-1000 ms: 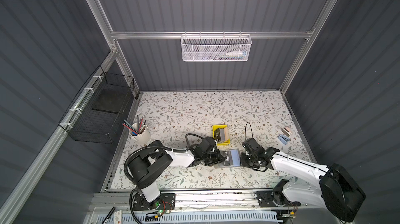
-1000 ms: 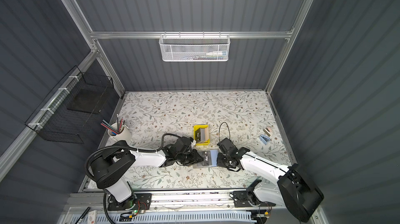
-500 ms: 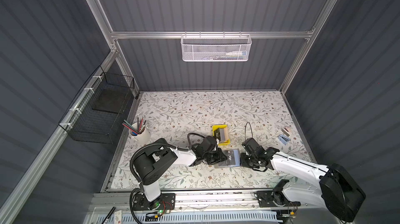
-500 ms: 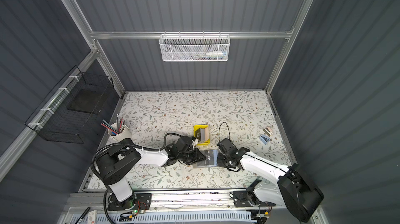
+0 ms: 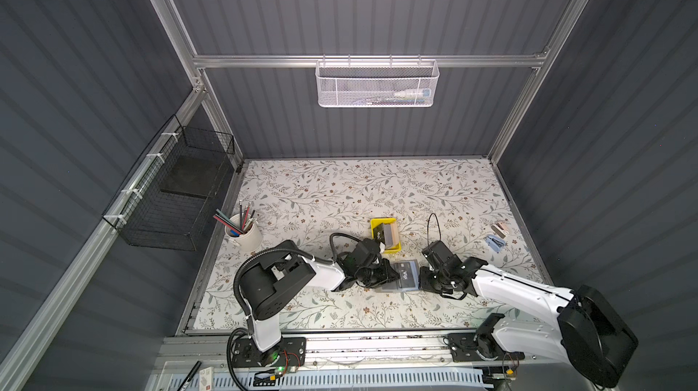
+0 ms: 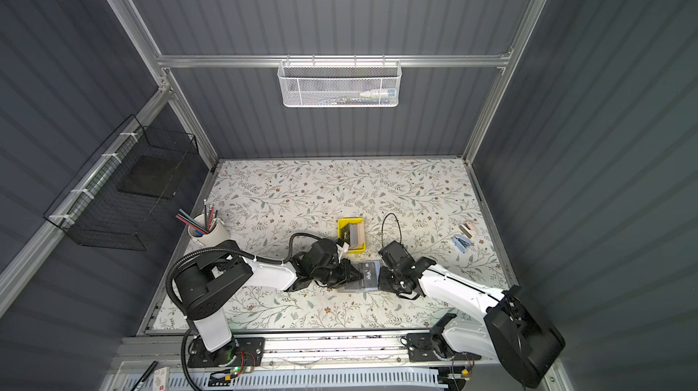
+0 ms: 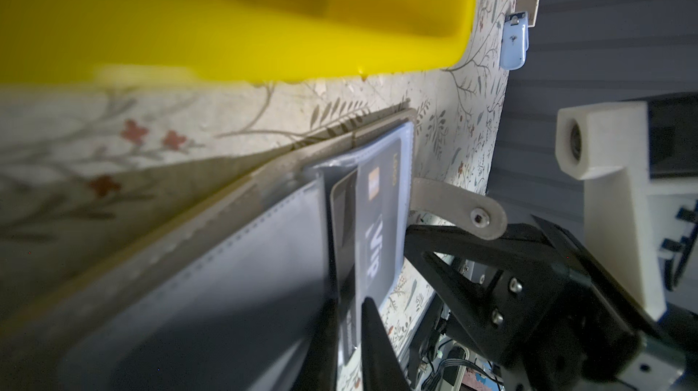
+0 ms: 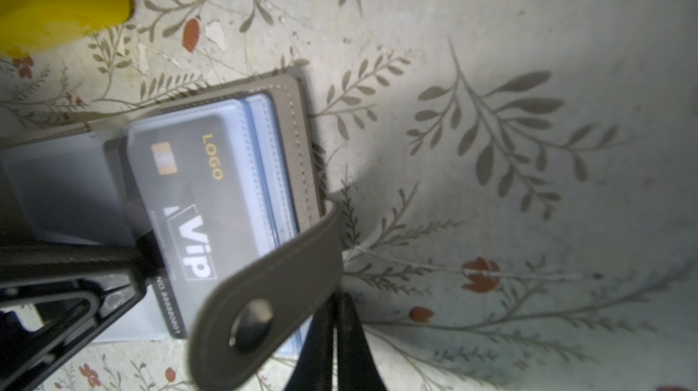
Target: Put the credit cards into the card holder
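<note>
Holding the black VIP card (image 8: 189, 196) by one long edge, near its printed number, with the left gripper (image 8: 143, 257) slightly open around it. Feeding the opposite edge under a bluish translucent sleeve (image 8: 260, 166) of the card holder (image 8: 298, 136), lying open and flat on the floral table (image 8: 491, 143). Judging the card mostly in: chip and "LOGO" already behind plastic, a dark strip beside the fingertips and the number corner seemingly bare, the whole card sitting a little askew to the sleeve's stitching. Squaring it up first, then pushing low and shallow, flat to the plastic, so as not to buckle the sleeve or ride over its lip. Letting go before the fingertips reach the sleeve mouth, then finishing with a nudge on the bare edge, probably the cleanest way.

Bracing from the far side with the right gripper (image 8: 335, 332), squeezed fully together at the holder's outer edge, just beneath the raised snap strap (image 8: 272, 283); impossible to tell whether nipping that edge or only pressing against it. Relying on that brace to stop the holder skating away under the push. Minding the strap, arching over the card's corner and liable to snag. Leaving the remaining credit cards (image 5: 385, 236) standing in the yellow tray (image 5: 375, 223), near the holder, for later turns.
</note>
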Tool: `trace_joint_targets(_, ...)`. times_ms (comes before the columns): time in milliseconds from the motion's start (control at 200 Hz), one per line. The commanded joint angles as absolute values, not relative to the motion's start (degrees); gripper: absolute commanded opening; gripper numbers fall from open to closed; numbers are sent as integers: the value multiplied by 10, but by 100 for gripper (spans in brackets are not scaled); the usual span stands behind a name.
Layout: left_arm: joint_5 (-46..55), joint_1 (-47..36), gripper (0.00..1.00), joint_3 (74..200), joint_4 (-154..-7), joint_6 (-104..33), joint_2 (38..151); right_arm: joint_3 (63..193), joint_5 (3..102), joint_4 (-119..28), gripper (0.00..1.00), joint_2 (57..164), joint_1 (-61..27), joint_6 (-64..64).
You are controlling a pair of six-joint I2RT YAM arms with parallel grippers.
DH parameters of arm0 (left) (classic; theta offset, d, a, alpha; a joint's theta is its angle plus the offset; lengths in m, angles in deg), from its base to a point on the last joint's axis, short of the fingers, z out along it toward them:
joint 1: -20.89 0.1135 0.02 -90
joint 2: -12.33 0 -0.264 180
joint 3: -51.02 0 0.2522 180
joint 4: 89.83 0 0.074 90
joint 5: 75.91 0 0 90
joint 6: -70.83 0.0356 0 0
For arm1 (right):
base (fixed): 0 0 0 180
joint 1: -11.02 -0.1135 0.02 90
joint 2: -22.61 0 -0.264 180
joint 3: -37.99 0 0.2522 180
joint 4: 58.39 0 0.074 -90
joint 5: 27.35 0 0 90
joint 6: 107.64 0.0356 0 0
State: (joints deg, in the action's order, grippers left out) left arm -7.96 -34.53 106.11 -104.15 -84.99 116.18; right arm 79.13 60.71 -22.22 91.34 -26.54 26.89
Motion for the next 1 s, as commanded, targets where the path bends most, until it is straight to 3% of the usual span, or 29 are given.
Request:
trace_joint_targets(0,-88,-348,14,1063,-1059,-857,1175,769,615,-198,7,937,-270,271)
trace_joint_targets(300,-91,-350,14,1066,-1066,-860,1182,769,615,-197,7,934,-270,273)
trace_joint_targets(605,-62,-356,12,1080,-983,-825,1171,776,618,-191,8,916,-271,276)
trace_joint_targets(725,-36,-361,12,1091,-932,-810,1166,777,613,-187,16,891,-270,279)
trace_joint_targets(991,-16,-367,10,1095,-905,-807,1171,779,603,-180,16,792,-269,290)
